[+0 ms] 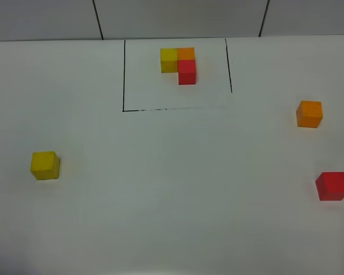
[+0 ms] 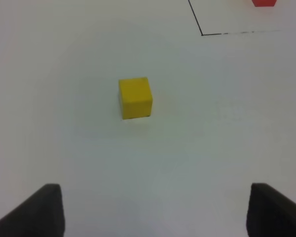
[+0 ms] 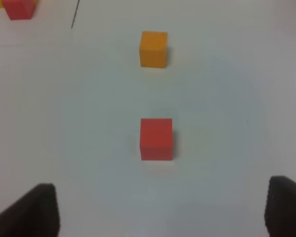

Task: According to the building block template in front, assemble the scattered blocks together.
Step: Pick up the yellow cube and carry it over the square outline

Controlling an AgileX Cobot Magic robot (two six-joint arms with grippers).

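Note:
The template (image 1: 179, 63) is an L of yellow, orange and red cubes inside a thin black outline at the back middle of the white table. A loose yellow cube (image 1: 45, 165) lies at the left; it also shows in the left wrist view (image 2: 135, 97), ahead of my open left gripper (image 2: 155, 212). A loose orange cube (image 1: 309, 113) and a loose red cube (image 1: 332, 185) lie at the right. In the right wrist view the red cube (image 3: 156, 138) is ahead of my open right gripper (image 3: 163, 212), and the orange cube (image 3: 153, 49) is beyond it. Neither gripper shows in the high view.
The black outline (image 1: 124, 74) has its corner in the left wrist view (image 2: 202, 34). The template's red cube shows at the edge of both wrist views (image 2: 264, 2) (image 3: 18, 9). A grey panelled wall (image 1: 178, 17) stands behind the table.

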